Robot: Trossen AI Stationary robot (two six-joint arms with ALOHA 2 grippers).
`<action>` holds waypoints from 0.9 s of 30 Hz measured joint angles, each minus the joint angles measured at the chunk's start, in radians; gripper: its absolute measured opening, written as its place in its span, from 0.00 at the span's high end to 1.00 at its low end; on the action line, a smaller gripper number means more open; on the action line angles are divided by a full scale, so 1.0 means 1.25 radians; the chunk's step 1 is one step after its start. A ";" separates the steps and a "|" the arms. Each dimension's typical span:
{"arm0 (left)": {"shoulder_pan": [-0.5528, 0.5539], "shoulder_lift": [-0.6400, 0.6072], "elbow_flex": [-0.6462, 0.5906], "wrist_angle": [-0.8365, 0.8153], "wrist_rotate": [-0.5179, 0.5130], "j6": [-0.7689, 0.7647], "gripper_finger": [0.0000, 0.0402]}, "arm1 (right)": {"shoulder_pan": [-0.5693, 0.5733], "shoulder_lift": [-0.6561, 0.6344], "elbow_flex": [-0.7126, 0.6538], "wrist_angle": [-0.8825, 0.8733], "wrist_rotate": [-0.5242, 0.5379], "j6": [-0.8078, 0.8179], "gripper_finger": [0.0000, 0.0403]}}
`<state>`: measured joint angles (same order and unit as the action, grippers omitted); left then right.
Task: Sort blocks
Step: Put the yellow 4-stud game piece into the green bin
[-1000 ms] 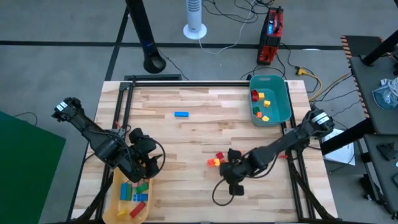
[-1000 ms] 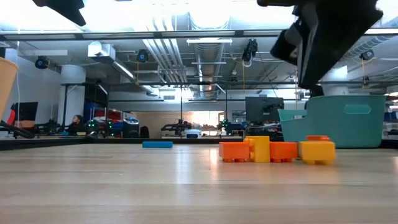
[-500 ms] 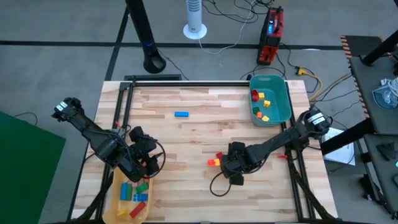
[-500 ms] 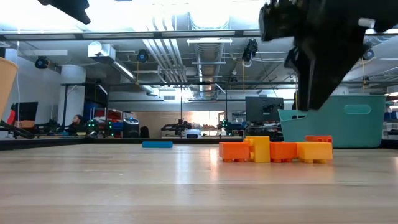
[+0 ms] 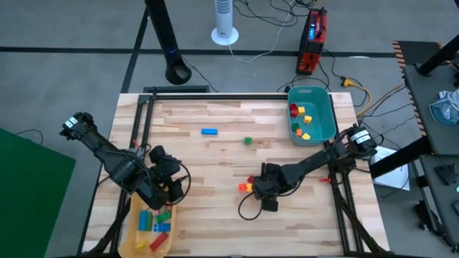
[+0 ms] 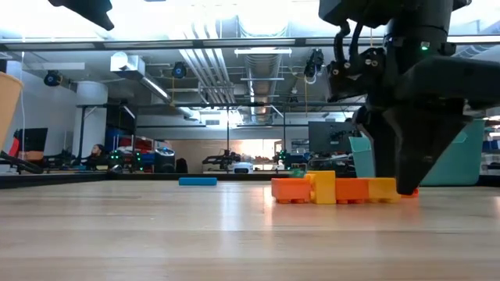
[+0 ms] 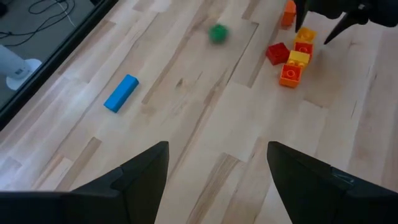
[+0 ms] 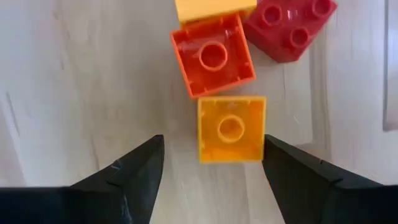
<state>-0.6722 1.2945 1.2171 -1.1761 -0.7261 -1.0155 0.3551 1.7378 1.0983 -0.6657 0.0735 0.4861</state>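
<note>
The right gripper (image 8: 211, 171) hangs with fingers spread either side of an orange block (image 8: 231, 129), grasping nothing. That block touches a red-orange block (image 8: 213, 55) at its 12 o'clock – a skewed descent could drag both. The left gripper (image 7: 217, 171) waits released over the yellow tray (image 5: 136, 233) – a green block (image 5: 248, 141) sits loose mid-table

A: Block cluster (image 5: 247, 185), position?
B: Mid-table (image 5: 215, 158), well back from the front edge.
A: Bin (image 5: 313, 115)?
B: Behind the cluster, rightward; blocks inside.
A: Tray (image 5: 149, 233)?
B: Left of cluster, blocks inside.
</note>
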 joint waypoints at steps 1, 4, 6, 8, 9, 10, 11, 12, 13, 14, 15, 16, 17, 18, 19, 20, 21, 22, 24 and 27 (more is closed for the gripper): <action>0.000 0.000 0.000 0.000 0.000 -0.001 0.36 | 0.000 0.000 -0.001 0.008 -0.002 0.000 0.38; 0.000 0.000 0.000 0.000 0.000 -0.002 0.36 | -0.001 0.000 -0.001 0.014 -0.002 0.001 0.41; 0.001 0.000 0.000 0.000 -0.002 -0.002 0.36 | -0.008 0.000 -0.001 0.014 -0.002 0.001 0.42; 0.003 0.000 0.000 0.000 -0.010 -0.002 0.36 | -0.016 0.000 -0.004 0.026 -0.001 -0.001 0.43; 0.004 0.000 0.000 0.001 -0.014 -0.002 0.36 | -0.022 0.003 -0.009 0.034 0.001 -0.004 0.44; 0.004 0.000 0.000 0.001 -0.017 -0.002 0.36 | -0.025 0.008 -0.014 0.038 0.001 -0.005 0.45; 0.004 0.000 0.000 0.001 -0.020 -0.002 0.36 | -0.029 0.013 -0.017 0.040 0.000 -0.007 0.46; 0.005 0.000 0.000 0.001 -0.020 -0.002 0.36 | -0.031 0.023 -0.018 0.042 -0.003 -0.008 0.47; 0.006 0.000 0.000 0.002 -0.020 -0.002 0.36 | -0.032 0.031 -0.017 0.049 -0.007 -0.013 0.49; 0.006 0.000 0.000 0.002 -0.020 -0.002 0.36 | -0.033 0.035 -0.016 0.051 -0.010 -0.019 0.51; 0.006 0.000 0.000 0.002 -0.020 -0.002 0.36 | -0.033 0.039 -0.016 0.053 -0.013 -0.024 0.53; 0.006 0.000 0.000 0.002 -0.020 -0.002 0.36 | -0.033 0.043 -0.015 0.056 -0.017 -0.027 0.57; 0.006 0.000 0.000 0.002 -0.020 -0.002 0.36 | -0.033 0.043 -0.014 0.056 -0.021 -0.027 0.61; 0.006 0.000 0.000 0.002 -0.020 -0.003 0.36 | -0.033 0.039 -0.011 0.052 -0.024 -0.027 0.65; 0.006 0.000 0.000 0.002 -0.020 -0.004 0.36 | -0.033 0.034 -0.008 0.045 -0.027 -0.027 0.69; 0.006 0.000 0.000 0.002 -0.020 -0.005 0.36 | -0.034 0.027 -0.002 0.034 -0.031 -0.027 0.68; 0.006 -0.001 0.000 0.002 -0.020 -0.005 0.36 | -0.036 0.017 0.006 0.018 -0.038 -0.027 0.68; 0.007 -0.002 0.000 0.002 -0.020 -0.005 0.36 | -0.038 0.005 0.019 -0.003 -0.045 -0.027 0.68; 0.007 -0.006 0.000 0.002 -0.020 -0.005 0.36 | -0.047 -0.031 0.057 -0.051 -0.045 -0.022 0.68; 0.008 -0.015 0.000 0.002 -0.020 -0.005 0.36 | -0.086 -0.084 0.112 -0.151 -0.044 0.001 0.68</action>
<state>-0.6628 1.2752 1.2171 -1.1736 -0.7507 -1.0218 0.2477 1.6333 1.2384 -0.8544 0.0191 0.4872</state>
